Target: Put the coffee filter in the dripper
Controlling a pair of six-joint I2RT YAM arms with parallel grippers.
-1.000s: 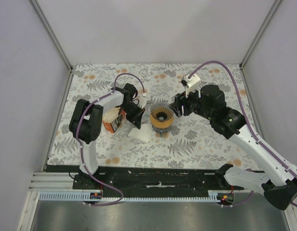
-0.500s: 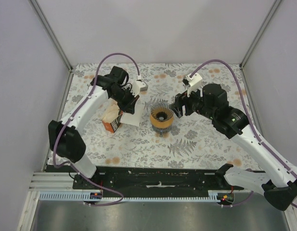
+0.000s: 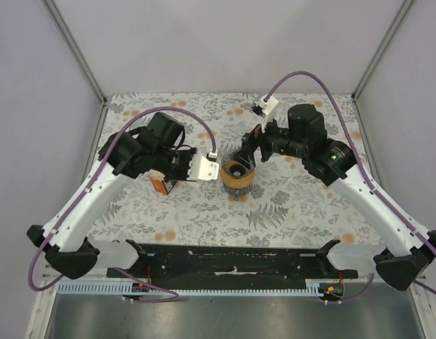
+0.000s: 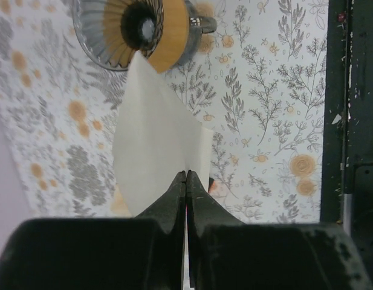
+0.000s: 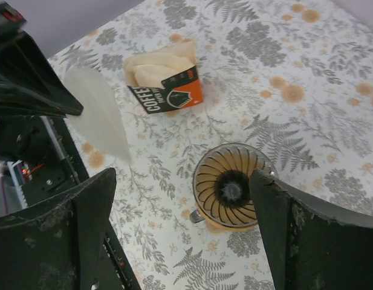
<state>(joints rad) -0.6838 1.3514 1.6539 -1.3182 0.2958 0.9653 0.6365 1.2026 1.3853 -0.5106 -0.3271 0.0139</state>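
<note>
The coffee filter (image 3: pixel 202 168) has swung beside the dripper (image 3: pixel 237 174), tip toward it

An orange packet (image 5: pixel 171 95) printed "COFFEE" lies on the floral-patterned table (image 3: pixel 288 205), with a stack of cream paper filters (image 5: pixel 157 65) showing from its open end. A black rail (image 3: pixel 232 258) runs along the table's near edge.

The left arm (image 3: pixel 90 205) is stretched from the near left corner towards the far side and bent at the elbow, with the wrist turned to the right. The left hand (image 4: pixel 187 181) is pressed fully closed, and an edge of the coffee filter (image 4: pixel 153 142) is pinched between its fingertips. The right arm (image 3: pixel 366 198) is extended from the near right corner, far and leftward. The right hand (image 5: pixel 183 178) is spread wide and pointed mostly sideways over the desk.
</note>
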